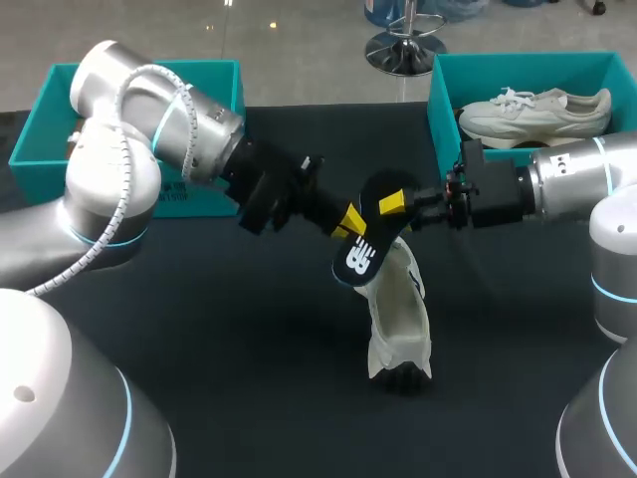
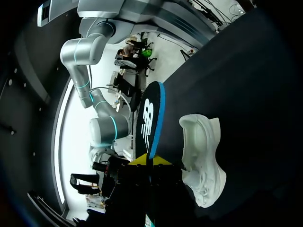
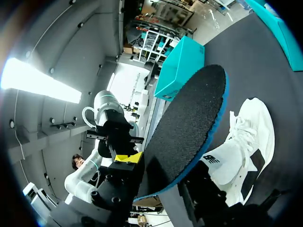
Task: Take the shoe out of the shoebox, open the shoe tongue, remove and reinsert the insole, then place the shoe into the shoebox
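Observation:
A black insole with a white logo hangs in the air over the table's middle. My left gripper is shut on its lower part; in the left wrist view the insole shows its logo side, pinched between the yellow tips of that gripper. My right gripper comes in from the right at the insole's upper end. In the right wrist view the insole lies between this gripper's fingers, which stand open around it. The white shoe rests on the dark table just below.
A teal shoebox at the back right holds a second white shoe. Another teal box stands at the back left behind my left arm. The black tabletop spreads around the shoe.

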You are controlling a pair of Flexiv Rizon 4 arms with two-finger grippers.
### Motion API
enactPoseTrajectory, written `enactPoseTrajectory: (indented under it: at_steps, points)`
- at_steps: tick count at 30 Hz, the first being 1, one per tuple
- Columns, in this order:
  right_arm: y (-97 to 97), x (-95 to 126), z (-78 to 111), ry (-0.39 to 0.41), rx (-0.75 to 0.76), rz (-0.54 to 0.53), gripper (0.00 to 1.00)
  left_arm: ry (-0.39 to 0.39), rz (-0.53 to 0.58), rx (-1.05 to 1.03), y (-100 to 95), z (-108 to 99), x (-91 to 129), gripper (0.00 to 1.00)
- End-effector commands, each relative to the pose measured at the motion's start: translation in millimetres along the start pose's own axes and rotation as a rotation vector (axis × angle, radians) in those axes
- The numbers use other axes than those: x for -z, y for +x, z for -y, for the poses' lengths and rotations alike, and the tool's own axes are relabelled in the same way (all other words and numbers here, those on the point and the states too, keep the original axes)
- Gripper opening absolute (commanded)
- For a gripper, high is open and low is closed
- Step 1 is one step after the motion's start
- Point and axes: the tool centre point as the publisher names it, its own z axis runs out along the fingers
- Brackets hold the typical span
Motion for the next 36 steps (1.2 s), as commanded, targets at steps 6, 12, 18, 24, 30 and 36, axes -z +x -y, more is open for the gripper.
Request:
enactPoseTrajectory:
  at_steps: [6, 12, 18, 24, 30, 36]
  points:
    - [-0.6, -1.9, -0.2, -0.001, 0.000, 0.001, 0.00, -0.010, -0.024, 0.003, 1.8, 1.9, -1.2, 0.00]
    - [-0.6, -1.9, -0.2, -0.001, 0.000, 0.001, 0.00, -0.008, -0.026, 0.008, 4.4, 3.2, 3.1, 0.00]
    - [-0.6, -1.9, -0.2, -0.001, 0.000, 0.001, 0.00, 0.013, -0.009, 0.006, 3.0, -3.6, 23.8, 1.00]
    - [-0.6, -1.9, -0.2, -0.001, 0.000, 0.001, 0.00, -0.049, -0.037, -0.019, 0.1, -30.1, 74.1, 1.00]
    - [-0.6, -1.9, -0.2, -0.001, 0.000, 0.001, 0.00, -0.074, -0.171, -0.123, -6.8, -46.9, 115.7, 1.00]
    - [-0.6, -1.9, -0.2, -0.001, 0.000, 0.001, 0.00, -0.079, -0.303, -0.226, -18.9, -52.1, 140.5, 1.00]
